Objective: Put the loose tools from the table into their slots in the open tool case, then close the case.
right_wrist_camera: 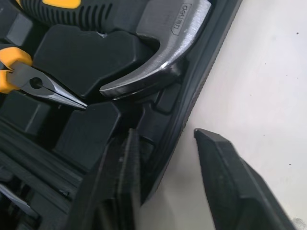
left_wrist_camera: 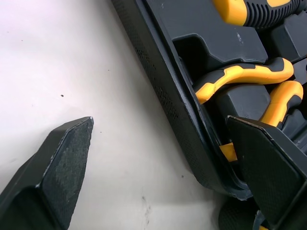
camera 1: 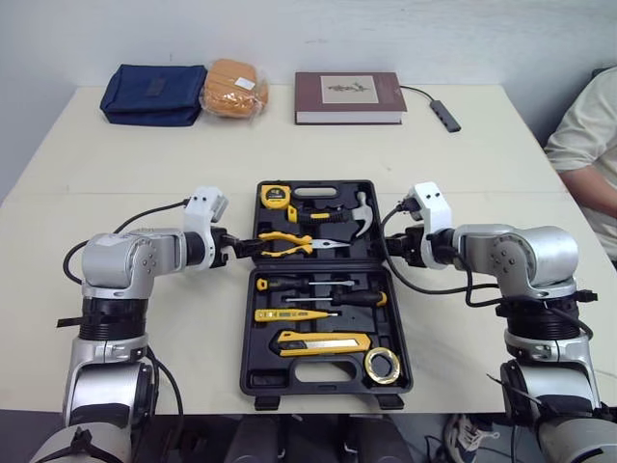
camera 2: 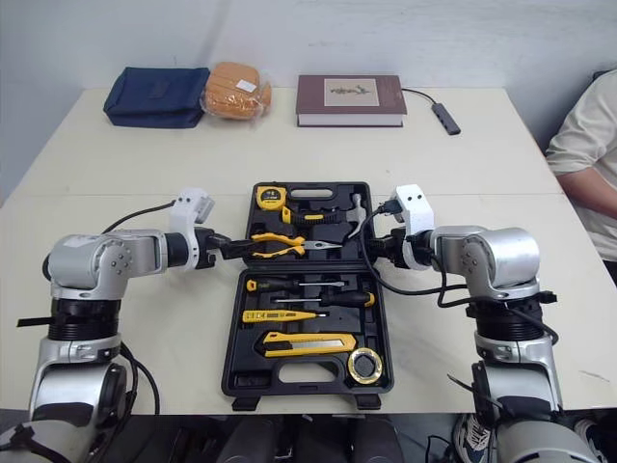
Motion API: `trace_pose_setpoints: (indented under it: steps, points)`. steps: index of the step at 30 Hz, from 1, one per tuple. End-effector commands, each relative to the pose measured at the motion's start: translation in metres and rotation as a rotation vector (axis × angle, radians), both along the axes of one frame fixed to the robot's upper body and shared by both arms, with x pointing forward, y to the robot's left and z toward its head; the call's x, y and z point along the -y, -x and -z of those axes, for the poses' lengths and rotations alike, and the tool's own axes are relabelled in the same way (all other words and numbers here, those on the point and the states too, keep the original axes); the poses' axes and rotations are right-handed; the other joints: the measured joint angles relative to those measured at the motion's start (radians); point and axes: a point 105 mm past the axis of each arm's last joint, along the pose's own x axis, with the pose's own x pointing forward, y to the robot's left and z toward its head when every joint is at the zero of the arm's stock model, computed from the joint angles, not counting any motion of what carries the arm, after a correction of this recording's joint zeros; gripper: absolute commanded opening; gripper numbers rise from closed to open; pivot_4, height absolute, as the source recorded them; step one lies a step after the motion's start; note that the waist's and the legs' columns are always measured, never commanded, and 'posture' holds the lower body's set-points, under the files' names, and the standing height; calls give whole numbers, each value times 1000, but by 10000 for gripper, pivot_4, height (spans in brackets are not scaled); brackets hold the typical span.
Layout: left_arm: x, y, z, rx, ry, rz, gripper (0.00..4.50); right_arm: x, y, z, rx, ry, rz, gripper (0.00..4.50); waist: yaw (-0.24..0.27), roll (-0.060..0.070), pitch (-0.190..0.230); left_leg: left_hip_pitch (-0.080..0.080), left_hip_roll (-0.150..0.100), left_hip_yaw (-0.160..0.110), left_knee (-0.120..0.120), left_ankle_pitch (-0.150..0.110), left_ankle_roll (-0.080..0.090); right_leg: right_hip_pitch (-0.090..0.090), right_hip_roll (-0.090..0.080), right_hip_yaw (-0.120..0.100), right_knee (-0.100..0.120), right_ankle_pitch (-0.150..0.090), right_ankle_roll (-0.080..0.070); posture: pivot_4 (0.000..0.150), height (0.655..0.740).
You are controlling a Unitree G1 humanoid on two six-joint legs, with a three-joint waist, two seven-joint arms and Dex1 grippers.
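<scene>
The black tool case (camera 1: 253, 382) lies open in the middle of the table, its far half hinged to the near half. In the far half sit a tape measure (camera 1: 275, 196), a hammer (camera 1: 359, 214) and yellow-handled pliers (camera 1: 289, 242). The near half holds screwdrivers (camera 1: 318, 297), a utility knife (camera 1: 323, 343) and a tape roll (camera 1: 383, 366). My left gripper (camera 1: 243, 249) is open and straddles the far half's left wall (left_wrist_camera: 177, 105), one finger over the table, the other over the pliers' handles. At the far half's right wall (right_wrist_camera: 192, 96), near the hammer head (right_wrist_camera: 163, 57), my right gripper (camera 1: 391, 246) is closing and straddles it.
Along the table's far edge lie a blue pouch (camera 1: 154, 94), an orange bag (camera 1: 231, 89), a maroon book (camera 1: 348, 96) and a small cabled hub (camera 1: 444, 115). A person's sleeve (camera 1: 588, 145) shows at the right edge. Bare tabletop flanks the case on both sides.
</scene>
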Motion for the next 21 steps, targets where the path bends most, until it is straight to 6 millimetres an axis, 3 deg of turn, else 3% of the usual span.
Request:
trace_pose_setpoints:
  steps: [1,7,8,9,11,12,15,21]
  points:
    - [2,3,10,-16,-33,6,45000,-2,-4,-8,35,4,5,19652,-1,0,0,0,0,0,0,0,0,0,0,0,0,0,0,1500,7400]
    - [5,3,13,-17,-52,8,45000,-2,-8,-7,39,14,19,19652,-1,0,0,0,0,0,0,0,0,0,0,0,0,0,0,1500,7400]
    - [5,3,14,-17,-58,9,39542,-2,-8,-8,40,10,19,14247,-1,0,0,0,0,0,0,0,0,0,0,0,0,0,0,1500,7400]
    - [5,3,15,-17,-60,8,37490,-2,-8,-8,42,7,20,12161,-2,0,0,0,0,0,0,0,0,0,0,0,0,0,0,1500,7400]
    - [6,3,15,-21,-49,7,28496,-3,-8,-8,43,6,21,2770,-3,-2,-2,1,0,1,0,0,0,0,0,1,0,0,0,1500,7400]
    - [7,3,15,-21,-47,8,24569,-3,-8,-8,43,8,21,102,-3,-3,-2,1,0,1,0,0,0,0,0,1,0,0,0,1500,7400]
    - [12,6,17,-32,-41,29,11978,-3,-8,-7,41,8,26,0,-3,-3,-3,1,0,1,0,0,0,0,0,1,0,0,0,1500,7400]
    - [23,10,20,-38,-32,61,7602,-6,-7,-8,40,-3,36,0,-4,-3,-3,3,0,2,-1,0,-1,1,0,3,2,0,0,1500,7400]
